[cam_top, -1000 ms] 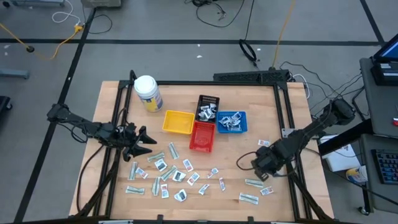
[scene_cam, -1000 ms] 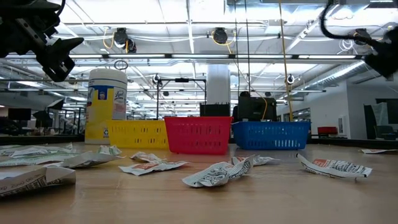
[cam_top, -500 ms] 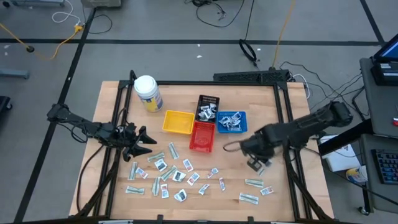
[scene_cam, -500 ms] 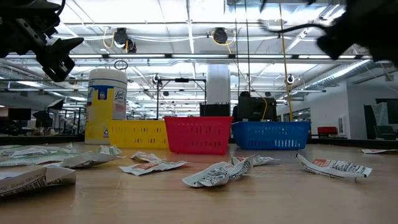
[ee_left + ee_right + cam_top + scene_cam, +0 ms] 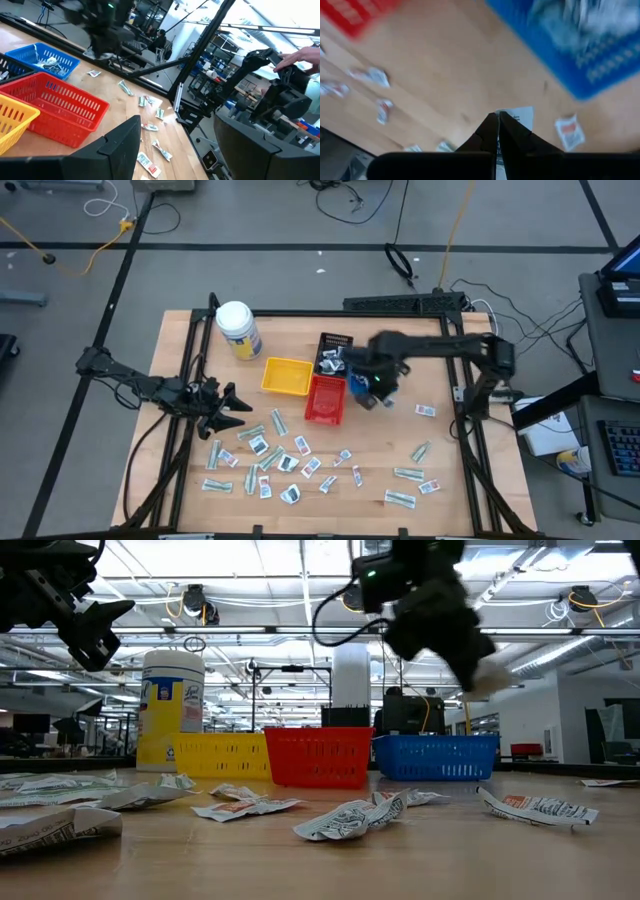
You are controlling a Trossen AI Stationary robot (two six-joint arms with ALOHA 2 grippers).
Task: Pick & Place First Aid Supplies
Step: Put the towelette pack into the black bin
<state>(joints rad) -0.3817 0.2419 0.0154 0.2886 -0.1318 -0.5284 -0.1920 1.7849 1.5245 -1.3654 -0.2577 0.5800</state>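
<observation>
Many small flat packets [image 5: 270, 455] lie spread over the near half of the table, with a few more at the right [image 5: 410, 472]. My right gripper [image 5: 372, 395] hangs over the near edge of the blue tray [image 5: 435, 755], shut on a white packet [image 5: 520, 116]. Blurred white packets lie in the blue tray [image 5: 600, 65]. My left gripper [image 5: 235, 408] hovers open by the table's left side, above the packet pile, touching nothing; in its wrist view [image 5: 175, 145] the fingers stand wide apart. My right gripper pinches the white packet by one edge [image 5: 509, 118] between its two fingertips. The fingers slant downward, and the packet sticks out past their free ends [image 5: 490, 675]. It is lifted clear, well above the table.
Yellow [image 5: 285, 376], red [image 5: 325, 398] and black [image 5: 335, 348] trays stand together at the table's middle, next to the blue one. A white jar with a yellow label [image 5: 238, 328] stands at the far left. Bare wood lies between the trays and the packets at the right.
My right arm has swung from the table's near right part toward the far left, up to the blue tray, staying shut with the white packet carried clear of the table. The left arm and the scattered packets have kept still.
</observation>
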